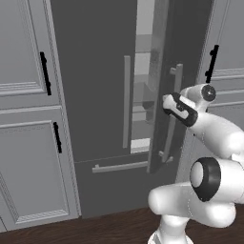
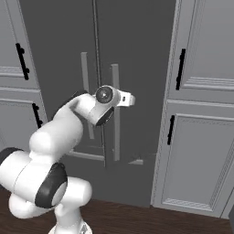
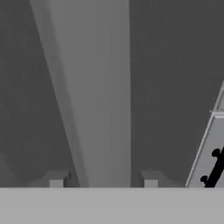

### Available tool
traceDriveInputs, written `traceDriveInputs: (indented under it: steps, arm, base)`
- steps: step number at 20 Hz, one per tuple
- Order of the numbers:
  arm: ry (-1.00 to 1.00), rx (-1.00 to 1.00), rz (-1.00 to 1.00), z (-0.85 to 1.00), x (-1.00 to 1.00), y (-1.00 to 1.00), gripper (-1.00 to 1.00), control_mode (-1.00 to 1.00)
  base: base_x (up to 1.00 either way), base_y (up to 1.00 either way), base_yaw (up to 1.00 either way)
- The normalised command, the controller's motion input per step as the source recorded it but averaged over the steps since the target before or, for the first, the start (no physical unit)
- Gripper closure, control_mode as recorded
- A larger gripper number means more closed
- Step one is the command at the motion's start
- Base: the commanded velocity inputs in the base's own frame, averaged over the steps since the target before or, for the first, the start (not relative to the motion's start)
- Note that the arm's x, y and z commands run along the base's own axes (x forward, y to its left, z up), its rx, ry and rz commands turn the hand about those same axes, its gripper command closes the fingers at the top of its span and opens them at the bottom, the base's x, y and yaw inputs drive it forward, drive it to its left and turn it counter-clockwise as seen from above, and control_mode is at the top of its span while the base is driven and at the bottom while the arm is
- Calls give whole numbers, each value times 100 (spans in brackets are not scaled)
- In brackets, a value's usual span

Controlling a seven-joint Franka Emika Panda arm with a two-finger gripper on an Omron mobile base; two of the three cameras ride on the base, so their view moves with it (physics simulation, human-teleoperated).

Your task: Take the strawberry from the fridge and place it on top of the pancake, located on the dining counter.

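The tall dark grey fridge [image 1: 95, 95] faces me with its right door [image 1: 159, 57] swung slightly ajar. Pale shelves [image 1: 142, 90] show through the gap. My gripper [image 1: 166, 101] is at the right door's light-grey bar handle [image 1: 175, 90], about halfway up it. In the right base view the gripper [image 2: 125, 99] covers that handle [image 2: 115, 137]. In the hand view the handle [image 3: 98, 87] runs up between my two fingertips [image 3: 56, 183], with a small gap on each side, and the gripper [image 3: 103, 183] is open around it. The strawberry, pancake and dining counter are out of view.
Light-grey panelled cabinets with black handles flank the fridge on the left [image 1: 28, 119] and right [image 2: 201, 114]. The left door's handle [image 1: 126, 105] and the bottom drawer's handle [image 1: 119, 167] are close by. Dark wood floor [image 2: 137, 219] lies below.
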Motion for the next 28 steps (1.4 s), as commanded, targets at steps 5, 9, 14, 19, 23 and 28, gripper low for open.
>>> traceDriveInputs:
  steps: [5, 9, 14, 19, 23, 28]
  arm:
    - [6, 6, -1, 1, -98, -96, 100, -100]
    - [16, 5, -9, 3, -73, -86, -100, -100]
    - [15, 1, -8, 8, -53, -99, -100, -100]
    - [6, -10, -33, 19, -73, 0, -100, -100]
    - [-1, -32, -28, 39, -36, 96, -100, -100]
    - [16, -53, -6, 34, -2, 100, -100, -100]
  base:
    - [0, 0, 0]
    - [0, 0, 0]
    - [0, 0, 0]
    - [0, 0, 0]
    - [0, 0, 0]
    - [0, 0, 0]
